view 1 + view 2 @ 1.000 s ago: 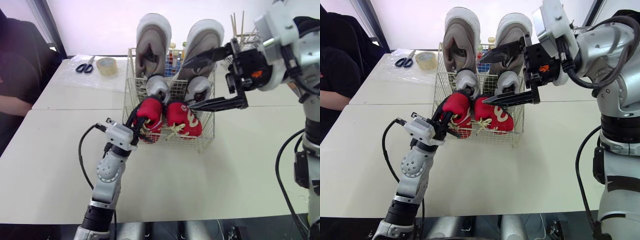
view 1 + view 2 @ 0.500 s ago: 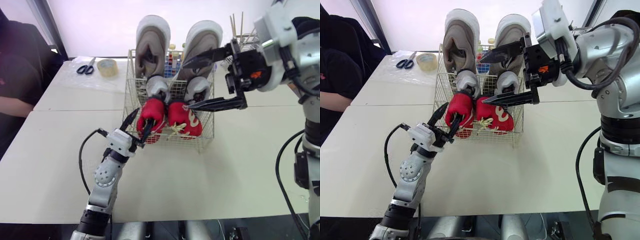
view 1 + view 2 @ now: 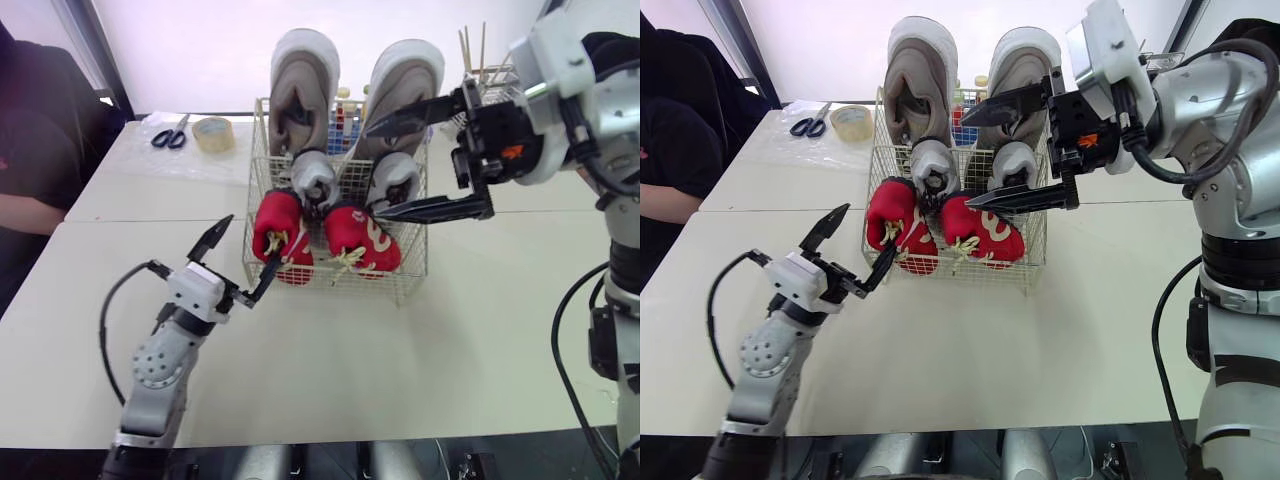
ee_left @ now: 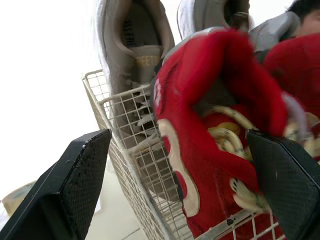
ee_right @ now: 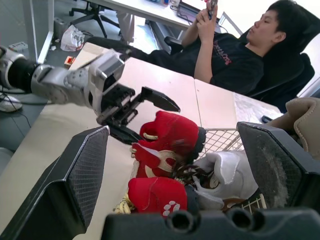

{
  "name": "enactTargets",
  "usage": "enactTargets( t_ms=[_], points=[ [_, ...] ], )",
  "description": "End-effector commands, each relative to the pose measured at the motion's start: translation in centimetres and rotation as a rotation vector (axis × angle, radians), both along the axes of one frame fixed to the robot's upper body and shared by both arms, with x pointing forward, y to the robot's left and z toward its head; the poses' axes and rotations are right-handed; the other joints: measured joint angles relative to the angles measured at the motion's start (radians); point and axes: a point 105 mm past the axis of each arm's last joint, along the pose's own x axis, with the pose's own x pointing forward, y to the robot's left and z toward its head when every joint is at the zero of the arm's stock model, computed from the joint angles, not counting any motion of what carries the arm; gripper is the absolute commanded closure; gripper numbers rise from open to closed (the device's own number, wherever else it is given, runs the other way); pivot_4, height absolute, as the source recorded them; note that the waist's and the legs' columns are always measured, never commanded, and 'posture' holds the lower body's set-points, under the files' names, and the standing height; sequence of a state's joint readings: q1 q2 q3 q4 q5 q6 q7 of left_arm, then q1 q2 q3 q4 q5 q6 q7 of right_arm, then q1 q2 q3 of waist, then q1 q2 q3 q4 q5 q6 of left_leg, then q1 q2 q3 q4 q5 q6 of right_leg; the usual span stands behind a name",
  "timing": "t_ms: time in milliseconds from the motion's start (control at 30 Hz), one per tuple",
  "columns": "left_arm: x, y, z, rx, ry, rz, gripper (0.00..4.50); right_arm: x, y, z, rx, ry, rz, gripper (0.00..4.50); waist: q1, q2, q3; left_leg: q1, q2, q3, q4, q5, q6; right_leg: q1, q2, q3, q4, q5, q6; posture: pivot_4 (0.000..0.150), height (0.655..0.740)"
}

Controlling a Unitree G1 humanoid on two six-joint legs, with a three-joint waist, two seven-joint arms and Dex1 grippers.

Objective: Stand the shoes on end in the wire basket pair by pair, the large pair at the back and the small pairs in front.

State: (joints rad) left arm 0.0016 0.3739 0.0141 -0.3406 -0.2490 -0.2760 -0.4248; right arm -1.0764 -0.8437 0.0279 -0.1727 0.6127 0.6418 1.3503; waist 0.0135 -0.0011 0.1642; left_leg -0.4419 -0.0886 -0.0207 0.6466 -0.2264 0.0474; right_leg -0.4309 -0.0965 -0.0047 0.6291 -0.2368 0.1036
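Note:
The wire basket (image 3: 335, 283) stands mid-table. Two large grey shoes (image 3: 305, 90) (image 3: 405, 95) stand on end at its back. Two small white shoes (image 3: 315, 180) (image 3: 398, 178) sit before them. Two red shoes (image 3: 277, 232) (image 3: 360, 240) lean at the front wall. My left gripper (image 3: 248, 245) is open, just outside the basket's front left corner, holding nothing; the left red shoe (image 4: 210, 130) shows between its fingers (image 4: 75, 175) beyond the wire. My right gripper (image 3: 374, 170) hangs open over the basket's right side, one finger above the right white shoe, one before it.
Scissors (image 3: 170, 132) and a tape roll (image 3: 214, 131) lie at the table's far left. A person in black (image 3: 40, 150) sits at the left edge. A rack with sticks (image 3: 480, 60) stands behind my right arm. Small coloured items (image 3: 345, 125) stand behind the basket.
My left gripper opened, let go of the left red shoe and drew back out of the basket toward the left. The red shoe stayed in the front left. My right arm held still.

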Motion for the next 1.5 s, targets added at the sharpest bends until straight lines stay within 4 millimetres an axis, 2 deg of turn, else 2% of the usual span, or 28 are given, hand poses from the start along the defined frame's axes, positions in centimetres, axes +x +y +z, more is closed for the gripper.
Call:
enactTargets(
  t_ms=[33, 333, 467, 633, 833, 1067, 1300, 1500],
  points=[
    [-1.3, -1.1, 1.4, -0.007, 0.012, -0.097, 0.04, -0.5, -0.1, 0.9, 0.027, -0.049, 0.015, 0.00, 0.000, 0.000, 0.000, 0.000, 0.000, 0.000, 0.000, 0.000, 0.000, 0.000, 0.000, 0.000, 0.000, 0.000, 0.000, 0.150, 0.7400],
    [-2.3, -2.3, 1.4, -0.009, 0.167, -0.250, 0.04, -0.4, 0.3, 0.8, 0.033, -0.052, 0.028, 0.00, -0.001, 0.000, 0.000, 0.000, 0.000, 0.000, 0.000, 0.000, 0.000, 0.000, 0.000, 0.000, 0.000, 0.000, 0.000, 0.150, 0.7400],
    [-2.7, -2.1, 1.5, -0.006, 0.223, -0.296, 0.04, -0.4, 0.3, 0.8, 0.033, -0.052, 0.028, 0.00, -0.001, 0.000, 0.000, 0.000, 0.000, 0.000, 0.000, 0.000, 0.000, 0.000, 0.000, 0.000, 0.000, 0.000, 0.000, 0.150, 0.7400],
    [-3.4, 0.2, 2.8, -0.015, 0.329, -0.309, 0.04, -0.4, 0.2, 0.8, 0.031, -0.054, 0.029, 0.00, -0.002, 0.000, 0.000, 0.000, 0.000, 0.000, 0.000, 0.000, 0.000, 0.000, 0.000, 0.000, 0.000, 0.000, 0.000, 0.150, 0.7400],
    [-4.9, 3.4, 4.3, 0.013, 0.545, -0.357, 0.04, -0.3, 0.1, 0.8, 0.029, -0.054, 0.038, 0.00, -0.004, 0.002, 0.002, 0.000, 0.000, 0.000, -0.001, 0.000, 0.000, -0.005, 0.001, 0.000, 0.000, -0.001, -0.001, 0.150, 0.7400],
    [-5.3, 6.5, 6.1, 0.016, 0.629, -0.291, 0.04, 0.1, -0.3, 0.7, 0.026, -0.040, 0.028, 0.00, -0.004, 0.002, 0.003, 0.000, 0.000, 0.000, -0.001, 0.000, 0.000, -0.005, 0.001, 0.000, 0.000, -0.001, -0.001, 0.150, 0.7400],
    [-5.7, 8.4, 8.0, 0.090, 0.615, -0.208, 0.04, 0.8, -3.2, -0.6, 0.005, 0.035, -0.124, 0.00, -0.002, 0.003, 0.003, 0.000, 0.000, 0.000, -0.002, 0.000, 0.000, -0.005, 0.001, 0.000, -0.001, -0.001, -0.001, 0.150, 0.7400],
    [-6.0, 9.4, 7.2, 0.146, 0.661, -0.174, 0.04, 1.2, -5.5, -2.6, -0.032, 0.101, -0.256, 0.00, -0.004, 0.005, 0.004, 0.000, 0.000, 0.001, -0.004, 0.000, 0.000, -0.007, 0.000, 0.001, -0.001, -0.001, -0.002, 0.150, 0.7400]
  ],
)
